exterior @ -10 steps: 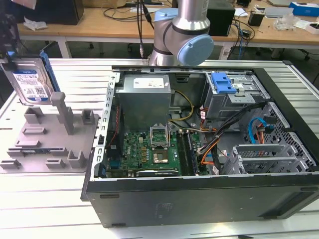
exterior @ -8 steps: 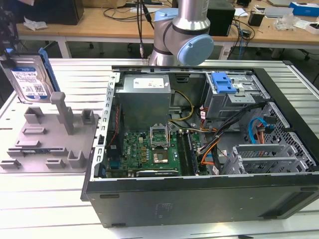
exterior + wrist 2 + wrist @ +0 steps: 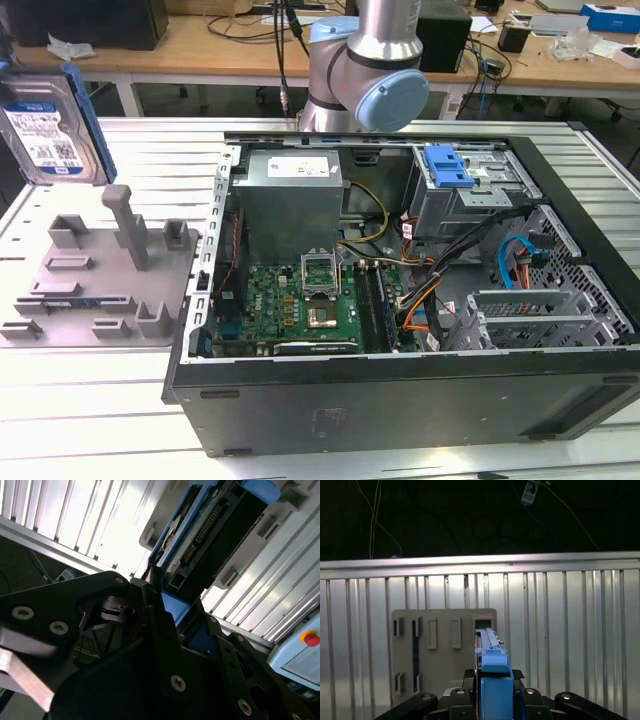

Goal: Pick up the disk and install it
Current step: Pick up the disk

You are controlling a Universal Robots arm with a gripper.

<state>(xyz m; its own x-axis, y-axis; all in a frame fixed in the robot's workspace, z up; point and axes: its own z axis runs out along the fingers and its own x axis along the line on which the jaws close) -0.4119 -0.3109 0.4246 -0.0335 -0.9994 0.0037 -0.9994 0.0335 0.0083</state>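
End effector [image 3: 494, 676] clenched on the disk [image 3: 45, 135], upright over the grey tray [image 3: 100, 270]; firm, square grip matters here.

Tall post [image 3: 126, 225] rises from fixture tray [image 3: 100, 288], near upright disk [image 3: 48, 130]. Ribbed table [image 3: 90, 400] bare on tray's near side. Computer case [image 3: 400, 400] open on top; cables [image 3: 440, 265] crowd gap between motherboard [image 3: 300, 300] and drive cage [image 3: 465, 205].
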